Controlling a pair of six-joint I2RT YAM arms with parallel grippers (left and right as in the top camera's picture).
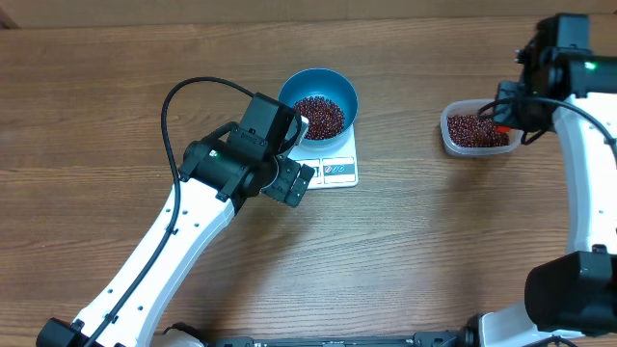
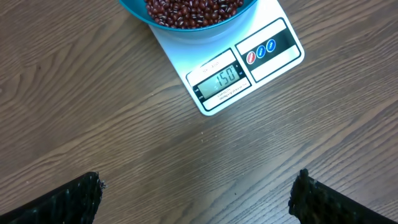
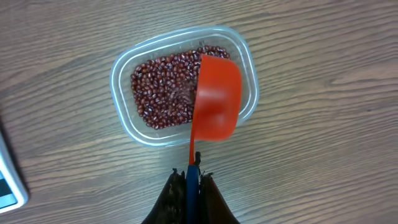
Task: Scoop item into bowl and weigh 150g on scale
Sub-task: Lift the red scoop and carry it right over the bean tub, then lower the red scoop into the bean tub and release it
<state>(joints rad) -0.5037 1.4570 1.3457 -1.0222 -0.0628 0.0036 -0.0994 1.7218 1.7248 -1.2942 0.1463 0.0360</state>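
- Many beans [image 1: 318, 116] fill the blue bowl [image 1: 286, 96], which stands on the scale [image 1: 339, 172] on the desk [image 1: 434, 251].
- Only the left wrist view shows the display [image 2: 222, 79] reading 150. The left gripper [image 2: 199, 196] hangs released, jaws wide apart.
- Only the right wrist view shows the right gripper [image 3: 189, 183] clenched on the handle of a red scoop [image 3: 216, 99] above the clear tub [image 3: 120, 70].

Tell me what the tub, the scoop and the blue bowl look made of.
Tub: clear, glossy plastic, likely; the beans show through its wall. Scoop: orange-red plastic, apparently; smooth, opaque, slightly shiny. Bowl: blue, smooth; probably plastic, though glazed ceramic cannot be ruled out.
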